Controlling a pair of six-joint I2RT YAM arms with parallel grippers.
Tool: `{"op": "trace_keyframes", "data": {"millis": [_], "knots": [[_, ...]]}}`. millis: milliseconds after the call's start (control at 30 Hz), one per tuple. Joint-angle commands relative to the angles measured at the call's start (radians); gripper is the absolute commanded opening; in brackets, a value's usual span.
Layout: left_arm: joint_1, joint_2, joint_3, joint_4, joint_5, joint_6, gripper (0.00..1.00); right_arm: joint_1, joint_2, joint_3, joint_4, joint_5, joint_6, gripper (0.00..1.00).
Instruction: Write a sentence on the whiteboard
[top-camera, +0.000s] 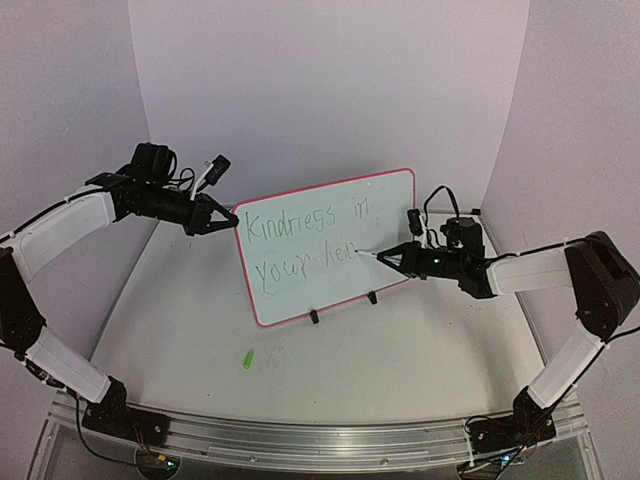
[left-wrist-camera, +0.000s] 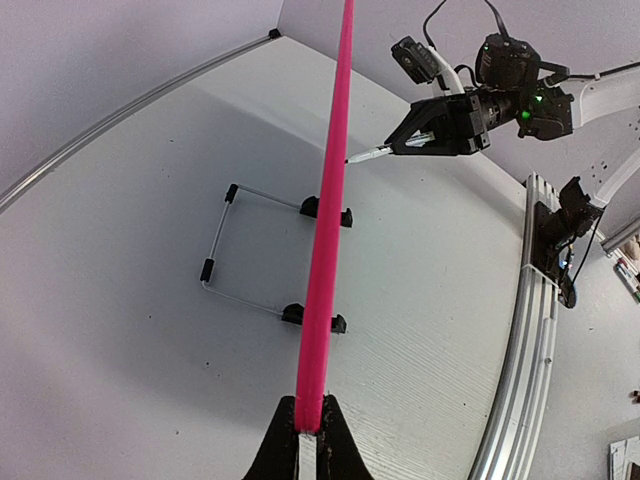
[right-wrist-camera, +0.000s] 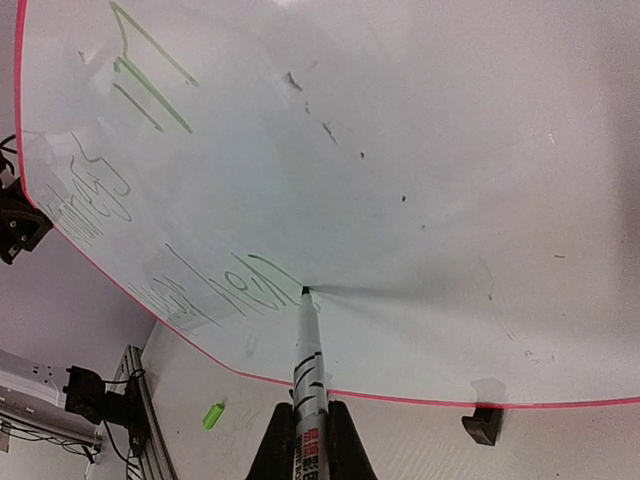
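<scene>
Left gripper (top-camera: 229, 222): pinches pink-rimmed white whiteboard's (top-camera: 385, 212) left rim.
Right gripper (right-wrist-camera: 308, 432): closed round slim white marker (right-wrist-camera: 308, 365), tip at green sentence (top-camera: 288, 223).
Handling: I judge board light, stiff, tippy; hold rim.

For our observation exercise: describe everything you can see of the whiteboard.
The whiteboard is a white rectangle with a pink-red rim and rounded corners, propped nearly upright on a wire stand with black clips. Green writing spans two lines. The left gripper clamps its left edge; the right gripper's marker tip touches it.
</scene>
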Motion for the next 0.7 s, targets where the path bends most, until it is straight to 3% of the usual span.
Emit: {"op": "trace_keyframes", "data": {"millis": [0,667], "knots": [[-0.017,-0.019,0.009,-0.013,0.013,0.013,0.00,-0.005,-0.030,0.045,0.044,0.025,0.014,0.00],[-0.018,-0.019,0.008,-0.013,0.011,0.014,0.00,-0.004,-0.034,0.025,0.085,0.044,0.036,0.00]]}}
